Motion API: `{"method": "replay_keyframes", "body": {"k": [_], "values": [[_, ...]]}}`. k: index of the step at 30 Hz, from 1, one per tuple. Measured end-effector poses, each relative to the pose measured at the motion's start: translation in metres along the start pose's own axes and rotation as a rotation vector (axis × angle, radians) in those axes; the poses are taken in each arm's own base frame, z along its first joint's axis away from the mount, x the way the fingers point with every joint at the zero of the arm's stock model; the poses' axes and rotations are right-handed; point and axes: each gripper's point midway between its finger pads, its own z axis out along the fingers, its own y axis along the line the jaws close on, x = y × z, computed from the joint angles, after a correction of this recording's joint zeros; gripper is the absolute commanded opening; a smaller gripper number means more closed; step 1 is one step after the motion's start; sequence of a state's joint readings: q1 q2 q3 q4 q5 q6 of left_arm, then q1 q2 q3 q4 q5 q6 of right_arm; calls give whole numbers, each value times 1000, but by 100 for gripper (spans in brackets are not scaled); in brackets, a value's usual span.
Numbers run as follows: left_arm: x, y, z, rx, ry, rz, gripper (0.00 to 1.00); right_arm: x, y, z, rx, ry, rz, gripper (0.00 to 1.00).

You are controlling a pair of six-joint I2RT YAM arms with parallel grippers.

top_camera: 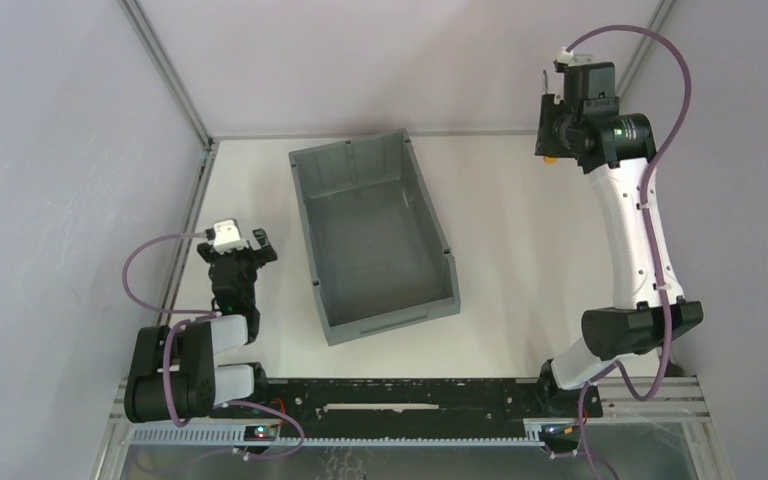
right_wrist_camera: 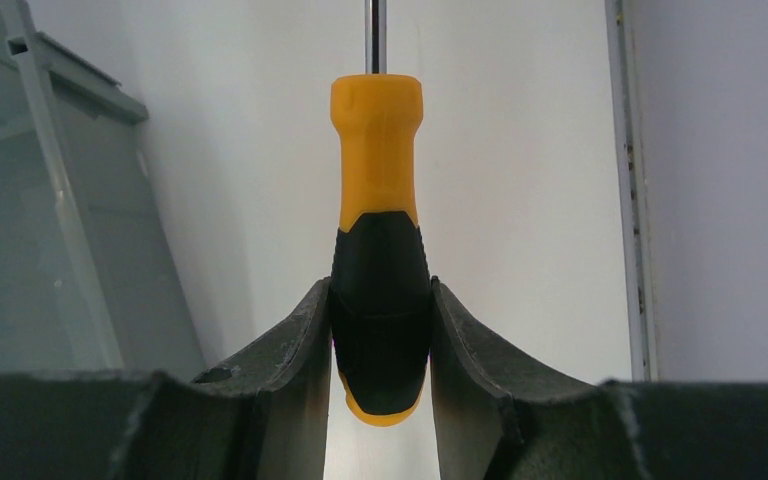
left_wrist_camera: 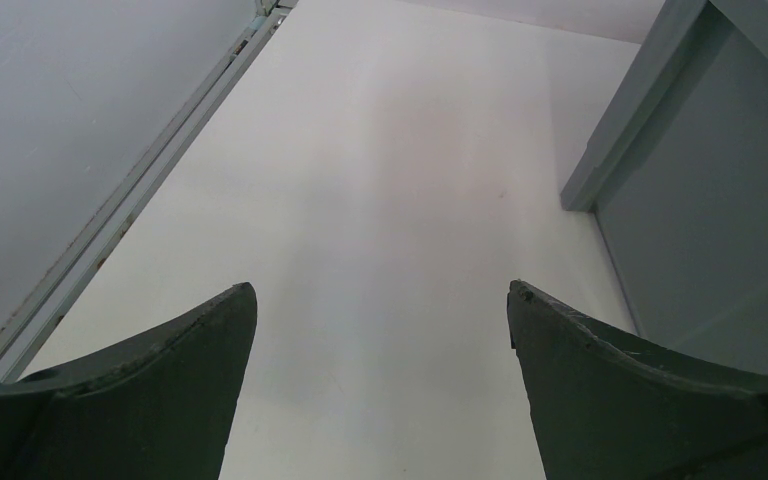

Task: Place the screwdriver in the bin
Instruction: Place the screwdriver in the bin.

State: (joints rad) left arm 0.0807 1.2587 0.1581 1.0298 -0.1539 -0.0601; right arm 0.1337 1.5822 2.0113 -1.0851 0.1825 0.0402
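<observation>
Closest in my right wrist view, the right gripper (right_wrist_camera: 378, 300) is clamped on the black grip of the screwdriver (right_wrist_camera: 377, 170), one finger pressing each side. Its orange upper handle and silver shaft point away from me and run out of frame over the white table (right_wrist_camera: 520, 180). My left gripper (left_wrist_camera: 380, 290) sits low over the table with its jaws spread wide, and a corner of the grey bin (left_wrist_camera: 700, 200) is just to its right. From above, the bin lies between the arms, its lower cut-away end toward the bases. The screwdriver is outside it, off to the right of its far end.
</observation>
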Motion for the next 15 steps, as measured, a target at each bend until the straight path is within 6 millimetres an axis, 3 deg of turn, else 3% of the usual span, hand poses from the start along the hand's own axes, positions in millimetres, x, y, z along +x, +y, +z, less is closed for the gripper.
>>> {"method": "replay_keyframes", "body": {"k": [5,15], "values": [[0,0,0,0,0,0,100,10,24,-11,-39,26,-13,18],[0,0,0,0,0,0,100,43,133,-40,-240,56,-136,17]]}}
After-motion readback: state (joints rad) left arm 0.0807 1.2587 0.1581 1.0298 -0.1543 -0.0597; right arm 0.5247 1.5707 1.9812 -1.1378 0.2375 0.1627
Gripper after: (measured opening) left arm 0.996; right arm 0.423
